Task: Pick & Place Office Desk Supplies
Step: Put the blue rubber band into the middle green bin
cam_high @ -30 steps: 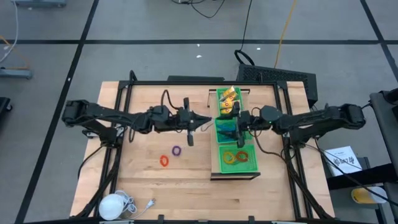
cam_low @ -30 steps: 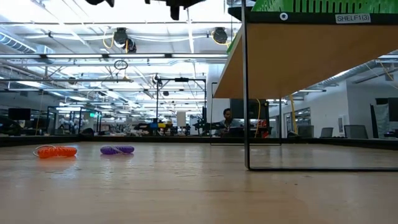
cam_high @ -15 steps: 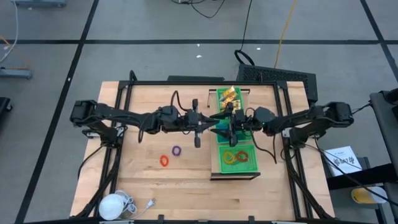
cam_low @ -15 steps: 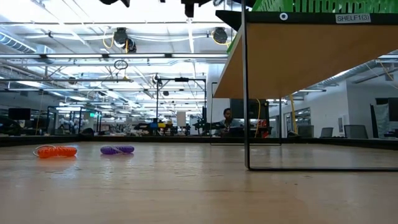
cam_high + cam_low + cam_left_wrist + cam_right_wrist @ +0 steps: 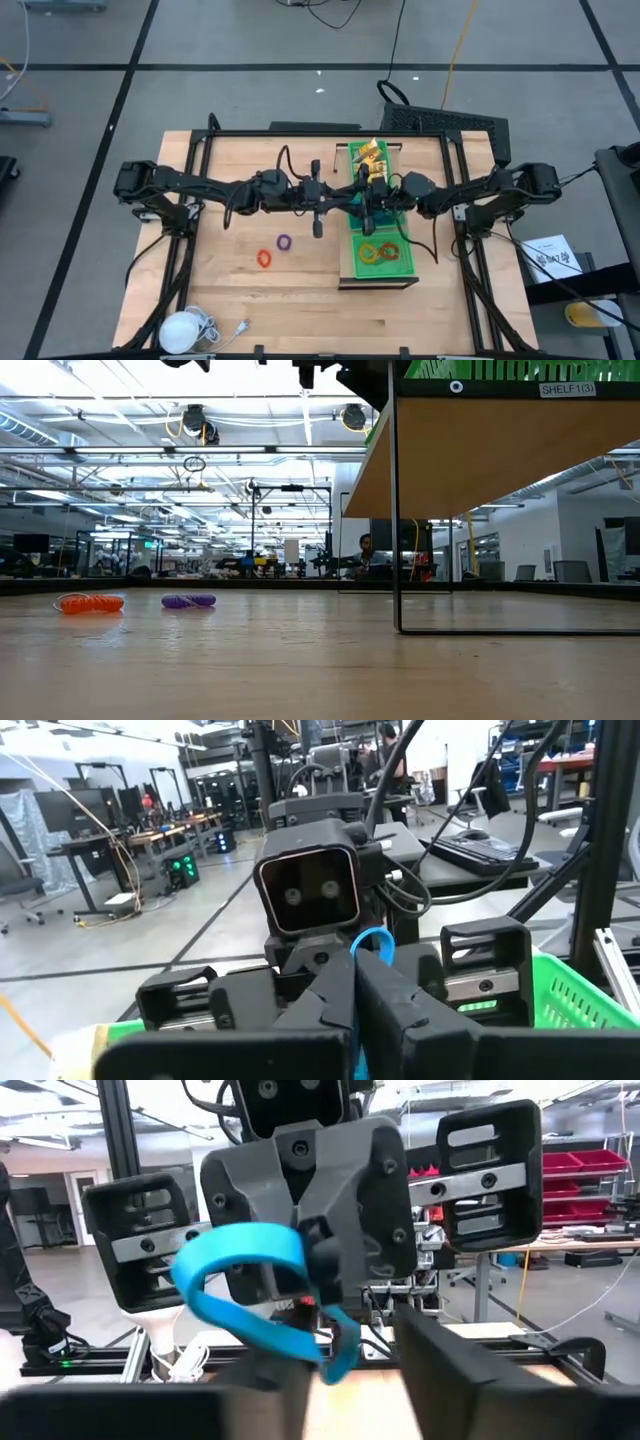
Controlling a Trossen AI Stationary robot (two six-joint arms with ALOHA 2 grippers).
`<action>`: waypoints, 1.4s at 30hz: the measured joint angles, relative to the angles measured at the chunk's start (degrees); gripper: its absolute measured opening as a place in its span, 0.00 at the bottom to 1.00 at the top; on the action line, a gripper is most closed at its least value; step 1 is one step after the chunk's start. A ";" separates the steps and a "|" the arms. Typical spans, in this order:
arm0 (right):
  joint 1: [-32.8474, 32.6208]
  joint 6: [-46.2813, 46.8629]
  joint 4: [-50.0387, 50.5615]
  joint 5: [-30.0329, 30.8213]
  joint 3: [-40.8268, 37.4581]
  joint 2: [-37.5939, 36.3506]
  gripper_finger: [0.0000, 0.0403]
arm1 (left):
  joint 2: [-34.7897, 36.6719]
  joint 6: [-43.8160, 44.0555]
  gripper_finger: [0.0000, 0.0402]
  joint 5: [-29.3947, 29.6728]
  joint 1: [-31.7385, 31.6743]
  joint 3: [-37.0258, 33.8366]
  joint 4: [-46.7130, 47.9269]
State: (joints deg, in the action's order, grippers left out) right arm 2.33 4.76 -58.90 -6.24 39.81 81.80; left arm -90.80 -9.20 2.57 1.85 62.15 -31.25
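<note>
A thin, glossy blue ring (image 5: pixel 262 1285), a flexible band bent into a loop, is pinched in the closed fingers of the left gripper (image 5: pixel 325 1260), which meets the right gripper (image 5: pixel 368 199) face to face above the middle of the tabletop (image 5: pixel 300 300). The right gripper's dark, blocky fingers stand part-way open on either side of the band; whether they touch it I cannot tell. From the left wrist view only a small blue arc of the band shows above the left gripper's fingers.

Just beneath and right of the two grippers sits a green mesh tray (image 5: pixel 400 268) on a raised wooden shelf with thin black wire legs. Its far compartment holds crinkly yellow packets (image 5: pixel 368 155), and its near one holds red and yellow rings (image 5: pixel 380 252); the middle one is mostly hidden by the grippers.

On the pale wood-grain tabletop, left of the tray, lie a purple ring (image 5: pixel 284 242) and an orange ring (image 5: pixel 264 258), near each other but apart. At the near left corner rests a smooth white round object (image 5: pixel 183 330) with a cord.
</note>
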 joint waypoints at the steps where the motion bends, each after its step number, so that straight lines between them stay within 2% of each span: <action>1: 0.00 -0.09 0.07 -0.01 0.00 0.02 0.28 | 0.00 0.28 0.02 0.00 0.00 0.00 0.01; 4: 0.00 -1.19 -0.02 -0.02 0.00 0.00 0.10 | 0.00 0.36 0.06 0.02 0.00 0.00 -0.08; 6: 0.00 -3.20 0.03 -0.02 0.00 0.00 0.03 | 0.00 0.46 0.08 0.03 0.00 0.00 -0.06; 12: 0.17 -3.70 1.05 -0.04 0.00 0.00 0.01 | 0.07 0.37 0.16 3.58 0.72 0.00 0.81; 16: 0.33 -3.33 1.68 -0.02 0.00 -0.02 0.01 | 0.73 0.55 0.31 4.32 1.55 -0.02 1.11; 20: 0.35 -3.52 3.68 -0.02 -0.02 -0.89 0.00 | 2.86 0.18 0.47 7.71 2.05 -0.02 3.64; 26: 0.34 -4.18 16.41 -0.04 -0.04 -9.59 0.00 | 10.01 -0.31 0.65 12.62 2.10 -0.02 15.98; 30: 0.20 -4.38 29.55 -0.04 -0.04 -17.77 0.00 | 13.54 4.26 0.70 16.78 2.03 0.00 26.81; 35: 0.17 -3.73 44.57 -0.04 -0.04 -27.36 0.00 | 13.45 11.50 0.71 21.48 1.99 -0.05 39.52; 38: 0.17 -2.92 50.68 -0.03 -0.07 -31.30 0.01 | 12.03 14.88 0.71 21.81 1.70 -0.02 42.59; 42: 0.17 -1.75 53.67 -1.08 -0.07 -34.02 0.06 | 10.27 15.49 0.71 21.66 1.54 -0.11 43.37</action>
State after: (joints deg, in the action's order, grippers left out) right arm 2.50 3.02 -5.23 -7.32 39.75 47.78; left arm -80.54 6.30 24.23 3.38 62.04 12.12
